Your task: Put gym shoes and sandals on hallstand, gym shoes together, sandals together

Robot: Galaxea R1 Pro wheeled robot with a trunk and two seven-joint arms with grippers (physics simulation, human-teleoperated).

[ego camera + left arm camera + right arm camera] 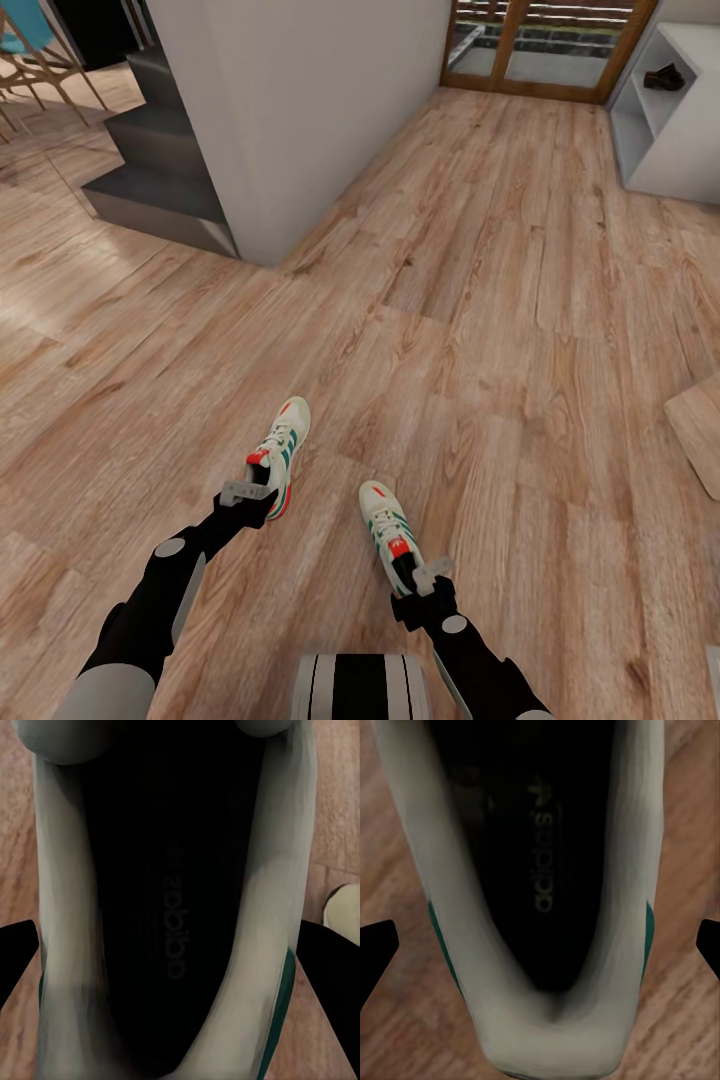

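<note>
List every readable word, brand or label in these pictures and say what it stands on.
"adidas": on the dark insole of the right gym shoe, beside a trefoil logo.
Similar lettering on the left gym shoe insole: too dim to read surely.
Red tongue labels in the head view: too small.

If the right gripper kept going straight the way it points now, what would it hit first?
The right gripper would meet the gym shoe beneath it, entering the heel opening toward the dark insole; its fingers straddle the heel. Depth remaining is unclear.

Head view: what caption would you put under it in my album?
Left gripper and right gripper each at a gym shoe's heel on the wood floor.
</note>
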